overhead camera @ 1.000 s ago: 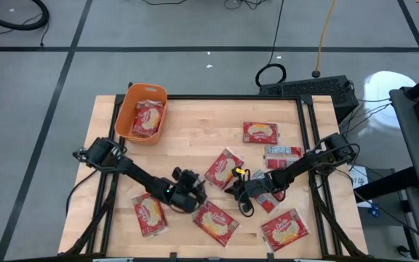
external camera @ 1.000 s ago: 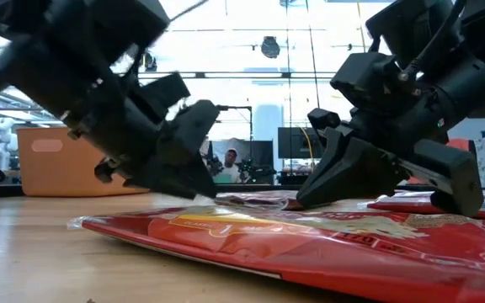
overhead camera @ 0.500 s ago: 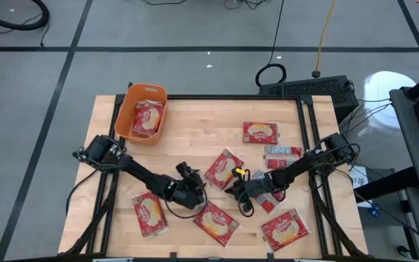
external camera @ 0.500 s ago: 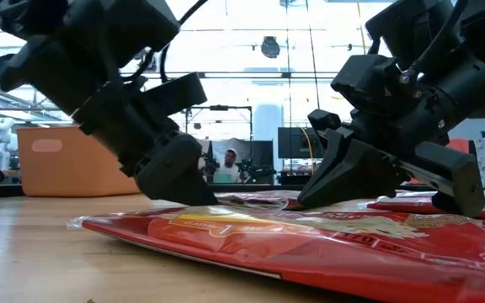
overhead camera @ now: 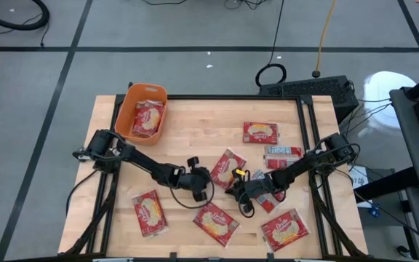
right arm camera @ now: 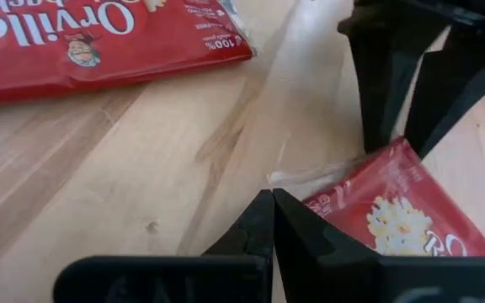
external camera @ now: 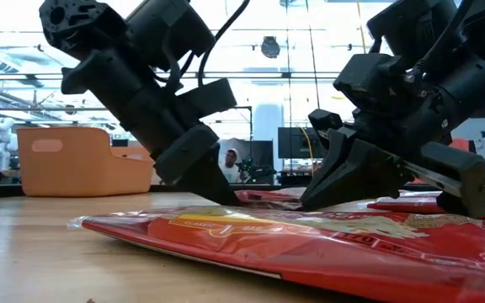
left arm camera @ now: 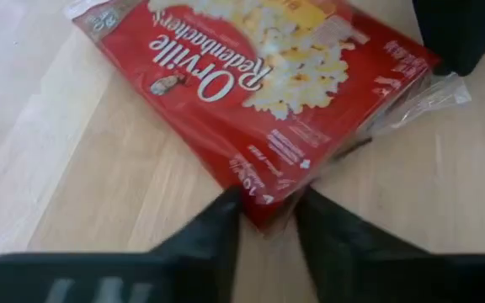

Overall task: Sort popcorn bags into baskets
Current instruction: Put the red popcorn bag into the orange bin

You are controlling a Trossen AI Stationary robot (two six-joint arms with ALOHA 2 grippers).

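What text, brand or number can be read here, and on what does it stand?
"Orville Redenbacher's": red popcorn bag at the left gripper.
"Orville" and "100%": another bag, right wrist view.
"RO", cut off: bag near the right gripper.
Finer print: too small to read.

The right gripper (right arm camera: pixel 274 220), jaws pressed together, rests on the tabletop (right arm camera: pixel 125 168) between two red popcorn bags (right arm camera: pixel 99 38), the left gripper (right arm camera: pixel 411 126) opposite.
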